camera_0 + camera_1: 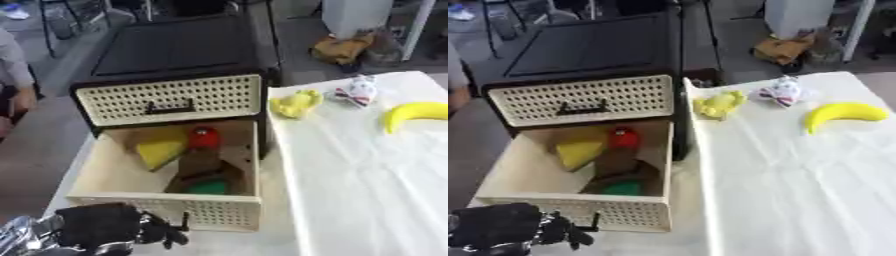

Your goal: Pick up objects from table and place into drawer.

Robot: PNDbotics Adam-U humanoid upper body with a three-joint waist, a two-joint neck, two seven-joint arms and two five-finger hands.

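While the open drawer [166,175] already holds a yellow wedge [160,151], a red piece [204,137] and a brown-and-green item [206,177], three things are left on the white tablecloth [367,190]: a yellow toy [295,104], a small white toy with red stripes [357,91] and a banana [413,114].

Only the left hand [118,227] shows, at about 7 o'clock in the left eye view, just in front of the drawer's front panel. Its fingers are open, with nothing visibly in them, though the dark shape is hard to read. The right hand is not in sight.

From this hand the remaining objects all lie toward 1 to 2 o'clock, well apart from it and on the far side of the drawer. The yellow toy is the nearest of the three, just beside the cabinet's [171,97] right edge; the banana is the farthest, near the table's right rim, its long axis running roughly from 8 to 2 o'clock with the curve arching upward.

I judge a reach from the left hand would have to cross over the open drawer, so the unseen right arm is probably better placed for the banana.
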